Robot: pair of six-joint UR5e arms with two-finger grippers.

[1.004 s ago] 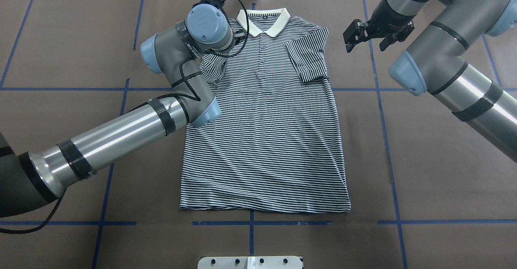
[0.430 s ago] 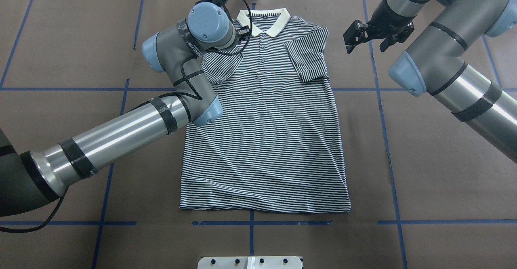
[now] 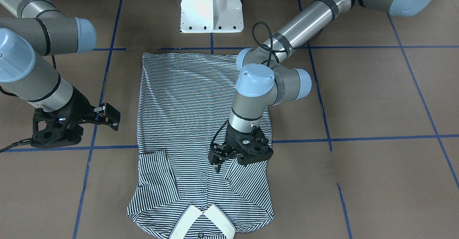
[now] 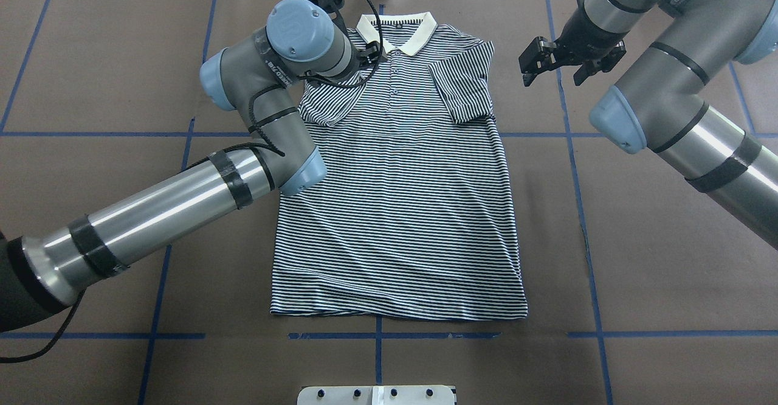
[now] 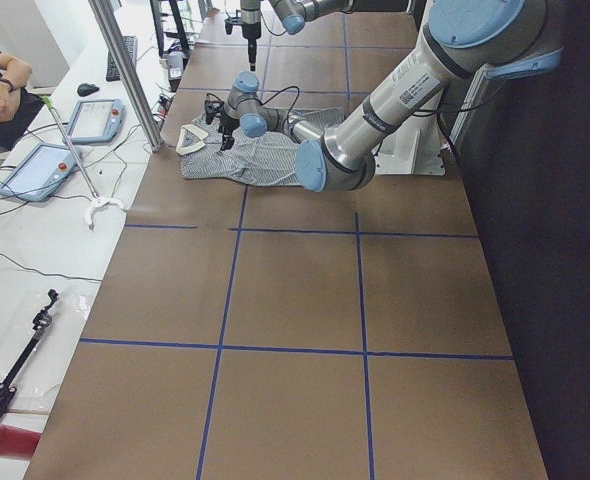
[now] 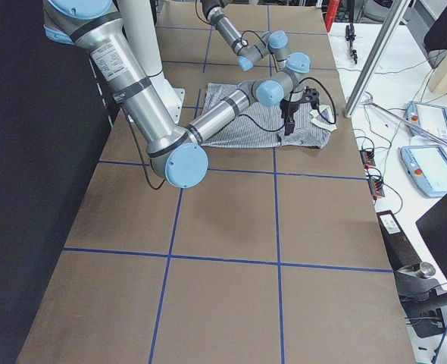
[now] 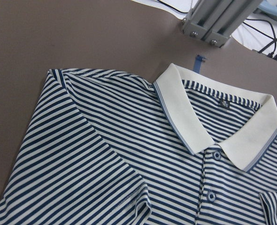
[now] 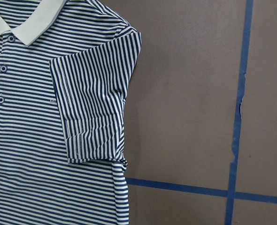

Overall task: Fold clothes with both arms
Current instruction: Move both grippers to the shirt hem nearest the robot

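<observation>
The left hand hangs low over the chest of the polo shirt. Its fingers look spread and pinch nothing. No fingertip touches the cloth. Right under this hand and back toward its wrist lies the left-side sleeve, folded inward onto the shirt front. Just past the fingertips runs the row of placket buttons. Farther out from the hand, away from its arm, the cream collar lies flat and open on the tabletop.

The right hand is off the shirt, with its fingers spread wide and empty, above bare tabletop just beside the shirt's other shoulder. The cloth nearest this hand is the right-side sleeve, also folded inward onto the chest. The tiny logo sits at that sleeve's hem edge. A blue tape line runs along the tabletop near this hand, on the side away from the shirt.

Well back from both hands, toward the arms' roots, the striped body lies face up and flat, ending in a straight hem. Beyond the hem stands the white pedestal.
</observation>
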